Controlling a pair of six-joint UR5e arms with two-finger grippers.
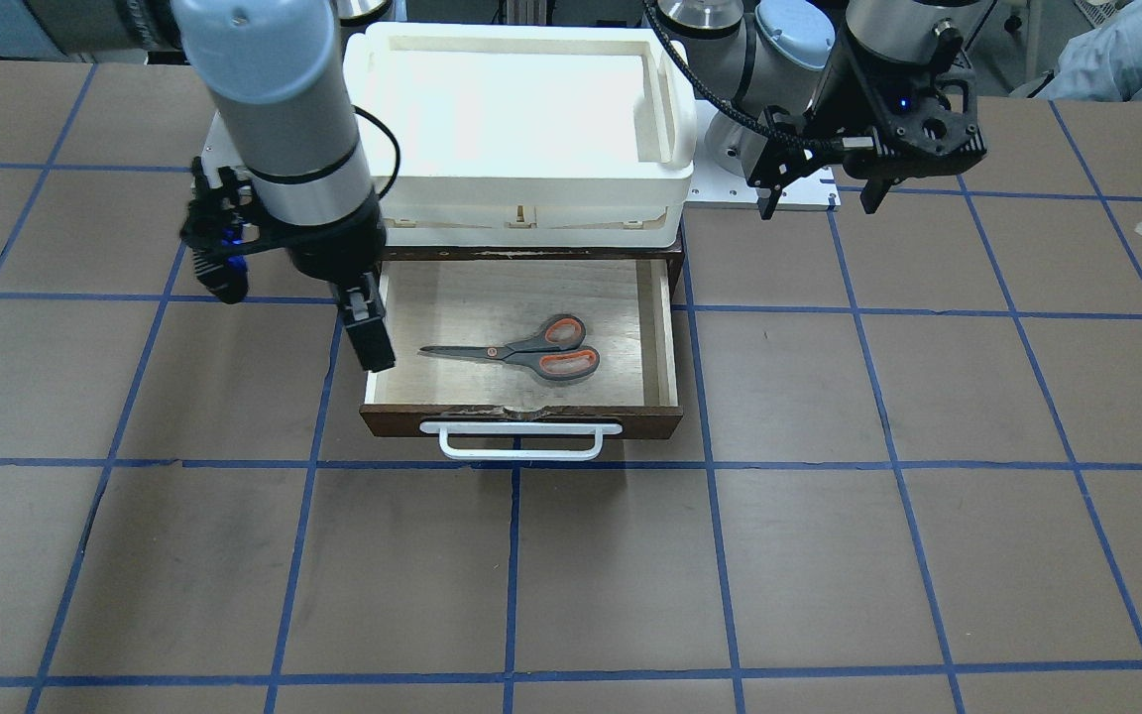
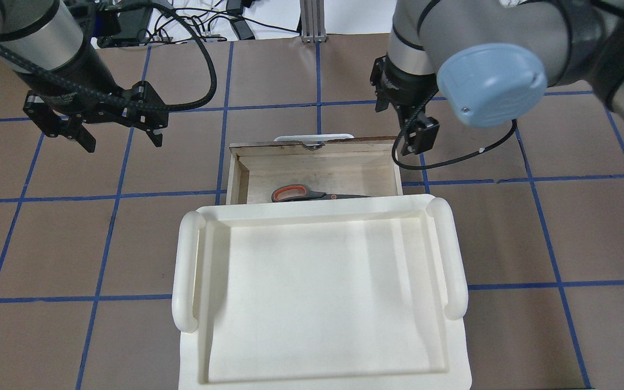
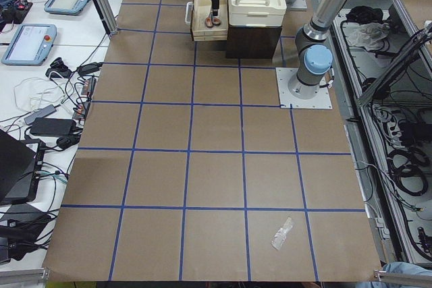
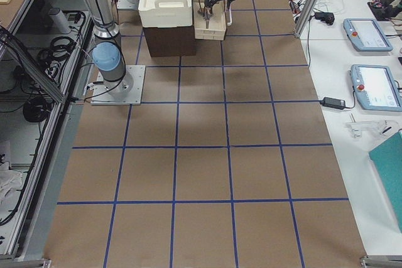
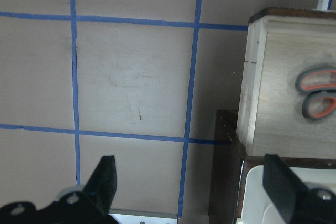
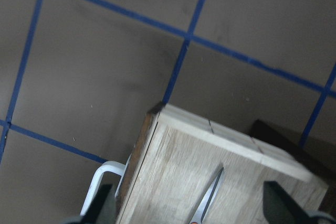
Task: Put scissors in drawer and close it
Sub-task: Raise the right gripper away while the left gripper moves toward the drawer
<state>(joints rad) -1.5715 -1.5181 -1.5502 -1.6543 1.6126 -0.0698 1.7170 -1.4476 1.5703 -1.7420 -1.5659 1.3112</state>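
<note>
1. Caught, nearest the front-facing lens, matte brown table point(image 1: 611, 575) gridded in blue tape. Beyond it, found pulled-out drawer point(image 1: 666, 342): dark brown front, pale grained plywood floor, white bar handle point(image 1: 519, 454). Showed scissors point(image 1: 531, 349) lying flat inside, grey-and-orange plastic loops toward view's right, dark blades shut. Placed right gripper point(image 1: 375, 352) near drawer's side wall and left gripper point(image 1: 821, 198) well apart from it.
2. From overhead, hid part of the scissors behind smooth, round-rimmed white tray point(image 2: 187, 271). Showed left jaws spread and empty.
3. Offered little from either side view, with drawer and arms too small for detail.
4. On left wrist camera, framed orange-lined loops against plywood, with fingers wide apart.
5. On right wrist camera, looked down past parted, empty jaws onto drawer corner, blade tips and handle.
6. Judged placing done, closing not yet begun. Reckoned next move called for a square, steady push on the front panel, probably by the nearer right gripper, kept straight to avoid jamming the wooden sides.
</note>
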